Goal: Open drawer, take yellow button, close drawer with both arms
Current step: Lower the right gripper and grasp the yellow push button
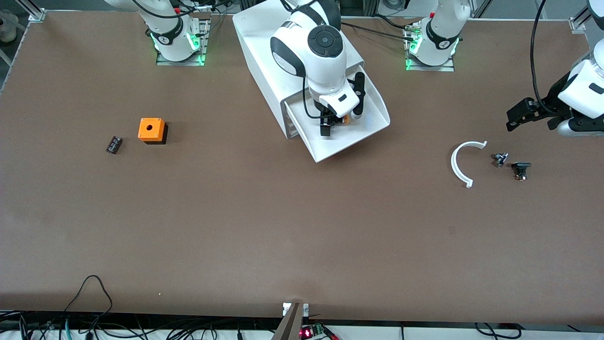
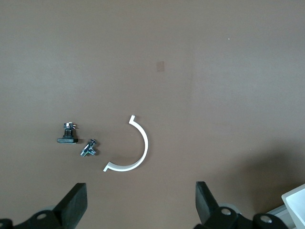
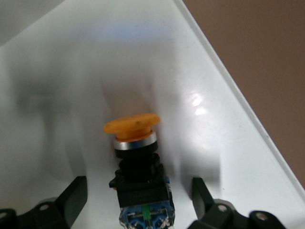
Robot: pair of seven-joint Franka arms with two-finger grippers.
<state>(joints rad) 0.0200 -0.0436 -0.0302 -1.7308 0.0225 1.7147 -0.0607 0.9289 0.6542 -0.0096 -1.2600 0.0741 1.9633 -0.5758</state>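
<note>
**Button lined up for pickup inside the opened drawer**

At the upper centre of the front view, the cabinet point(image 1: 264, 52) was seen on the table point(image 1: 283, 226) with its top drawer point(image 1: 349, 137) pulled out, and the right gripper point(image 1: 332, 123) was lowered into the tray. At the frame's right edge the left gripper point(image 1: 528, 115) was held waiting over the table, its fingers point(image 2: 74, 202) spread and empty. In the right wrist view the fingers point(image 3: 71, 198) were spread to either side of the button point(image 3: 138, 162), which lay on the drawer floor, not yet pinched. The step would be best served if the black body, not the orange cap, were centred and squeezed before any lift.
</note>
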